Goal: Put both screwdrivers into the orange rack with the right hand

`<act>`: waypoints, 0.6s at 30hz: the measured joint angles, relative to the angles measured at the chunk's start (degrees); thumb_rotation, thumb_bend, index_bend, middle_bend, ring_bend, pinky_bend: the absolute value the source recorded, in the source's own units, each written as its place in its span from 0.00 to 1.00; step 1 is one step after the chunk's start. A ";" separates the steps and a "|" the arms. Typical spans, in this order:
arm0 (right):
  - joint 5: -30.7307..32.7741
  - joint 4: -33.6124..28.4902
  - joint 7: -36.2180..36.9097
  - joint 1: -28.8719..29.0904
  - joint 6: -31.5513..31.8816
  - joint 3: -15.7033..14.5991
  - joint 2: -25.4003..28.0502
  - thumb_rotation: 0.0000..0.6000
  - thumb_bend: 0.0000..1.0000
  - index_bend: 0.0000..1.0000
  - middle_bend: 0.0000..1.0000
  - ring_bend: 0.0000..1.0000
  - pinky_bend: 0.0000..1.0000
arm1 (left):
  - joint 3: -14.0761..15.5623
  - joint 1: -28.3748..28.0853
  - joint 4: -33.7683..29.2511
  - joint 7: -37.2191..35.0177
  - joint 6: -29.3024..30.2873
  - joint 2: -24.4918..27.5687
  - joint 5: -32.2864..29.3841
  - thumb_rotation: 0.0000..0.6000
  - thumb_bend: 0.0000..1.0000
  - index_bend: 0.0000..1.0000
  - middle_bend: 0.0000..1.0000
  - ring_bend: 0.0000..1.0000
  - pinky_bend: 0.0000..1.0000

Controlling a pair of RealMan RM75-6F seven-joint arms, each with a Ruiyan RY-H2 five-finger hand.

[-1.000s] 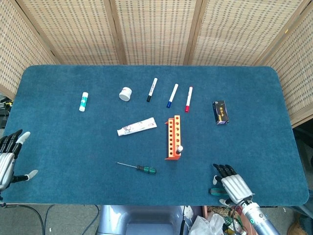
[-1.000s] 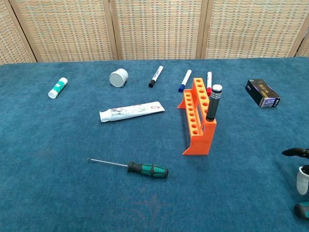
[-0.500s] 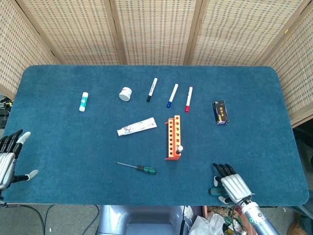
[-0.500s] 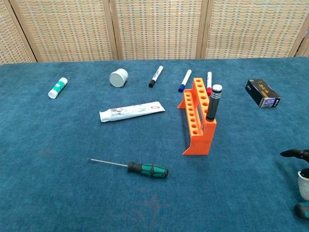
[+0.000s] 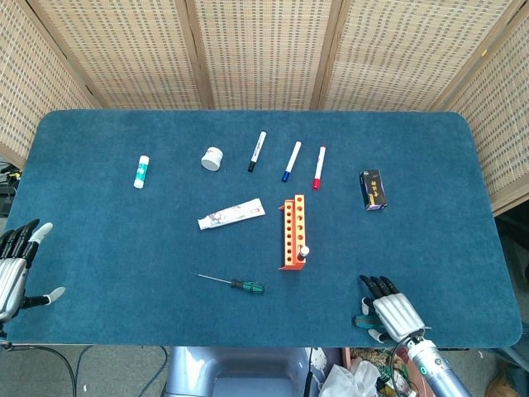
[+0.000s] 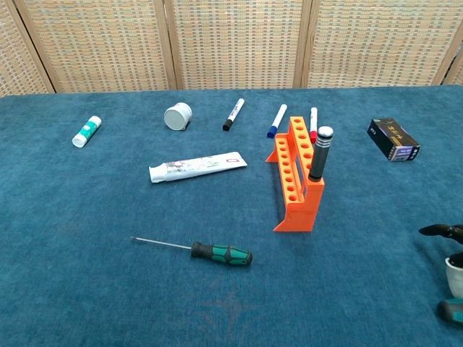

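One screwdriver racked, two on the mat

Black-handled screwdriver [image 6: 319,153] upright in near end of orange rack [image 6: 296,173]; green-handled screwdriver [image 6: 221,253] flat on table [image 5: 430,248], left of rack. R hand [image 5: 388,310] at near edge, closing on another green-handled screwdriver; L hand at left edge, fingers apart, holding nothing

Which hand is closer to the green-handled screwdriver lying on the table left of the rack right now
The right hand. It sits at the table's near edge, past the orange rack from the screwdriver. The left hand is off at the far left edge, much farther away.
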 measured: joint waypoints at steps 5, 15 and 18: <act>-0.88 0.05 1.42 -0.03 0.62 0.19 -0.15 1.00 0.32 0.61 0.00 0.00 0.06 | -0.04 -0.07 0.01 -0.01 -0.11 0.00 -0.09 1.00 0.00 0.00 0.00 0.00 0.00; -3.64 -2.95 9.58 0.25 2.83 0.89 1.76 1.00 0.33 0.64 0.00 0.00 0.06 | 0.05 -0.13 -0.05 -0.50 -0.36 0.21 0.02 1.00 0.00 0.00 0.00 0.00 0.00; -3.92 -4.34 11.61 0.51 3.66 1.75 2.77 1.00 0.33 0.64 0.01 0.00 0.07 | 0.12 -0.11 -0.06 -0.77 -0.41 0.33 0.16 1.00 0.00 0.00 0.00 0.00 0.00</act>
